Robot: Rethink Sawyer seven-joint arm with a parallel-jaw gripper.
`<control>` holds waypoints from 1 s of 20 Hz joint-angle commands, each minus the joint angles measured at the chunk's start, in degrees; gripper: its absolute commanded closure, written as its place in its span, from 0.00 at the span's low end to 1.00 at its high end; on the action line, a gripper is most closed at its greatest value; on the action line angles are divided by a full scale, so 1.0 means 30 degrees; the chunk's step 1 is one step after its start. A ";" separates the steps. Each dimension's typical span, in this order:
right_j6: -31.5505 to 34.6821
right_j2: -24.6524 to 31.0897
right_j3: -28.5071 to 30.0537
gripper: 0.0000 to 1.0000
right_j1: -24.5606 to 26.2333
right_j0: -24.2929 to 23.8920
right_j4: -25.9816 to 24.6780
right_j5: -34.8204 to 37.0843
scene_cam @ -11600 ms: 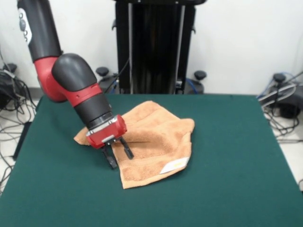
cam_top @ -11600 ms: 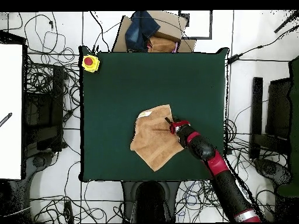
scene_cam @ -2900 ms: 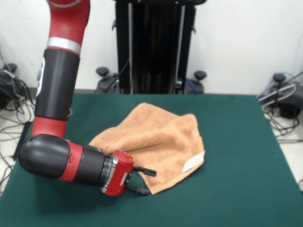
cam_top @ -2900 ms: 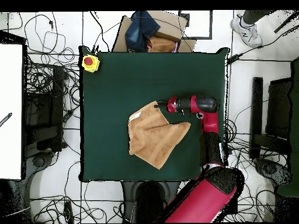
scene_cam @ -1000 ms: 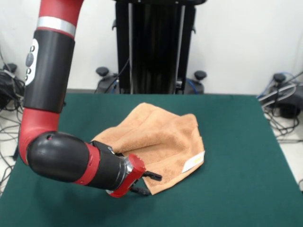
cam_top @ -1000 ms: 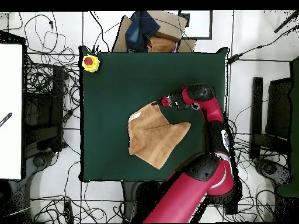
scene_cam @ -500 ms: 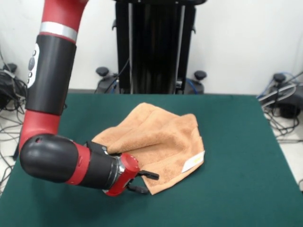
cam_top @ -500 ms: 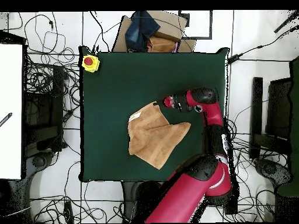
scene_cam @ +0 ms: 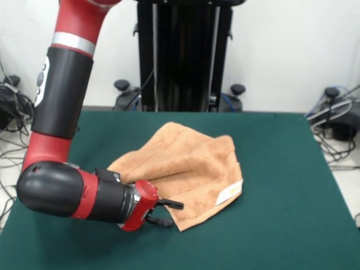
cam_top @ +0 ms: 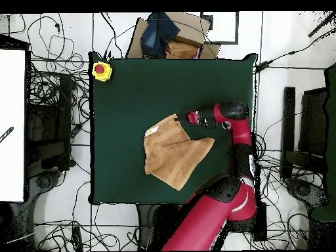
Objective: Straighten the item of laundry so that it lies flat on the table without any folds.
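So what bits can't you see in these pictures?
- Towel: its near left corner, front view, sits behind the gripper; it is not gripped.
- Label: print too small in both views.
- Table: near edge cut off by the front view's bottom.

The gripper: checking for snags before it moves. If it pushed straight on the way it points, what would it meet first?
Most likely the towel: the gripper lies low, open, aimed at its near corner, though height is hard to judge.

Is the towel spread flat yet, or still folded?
Still folded: the towel shows an irregular outline with a layer doubled over and ridges across it.
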 commanded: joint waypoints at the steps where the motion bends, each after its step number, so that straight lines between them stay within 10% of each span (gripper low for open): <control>1: 0.8582 -0.8887 0.1646 0.00 0.3268 0.1472 -0.9598 -1.8701; 11: 1.3035 -1.1388 0.1450 0.00 0.3229 0.3292 -1.0819 -2.1428; 20: 0.1847 -0.6956 0.1320 0.00 0.3586 -0.0132 -0.8456 -1.5583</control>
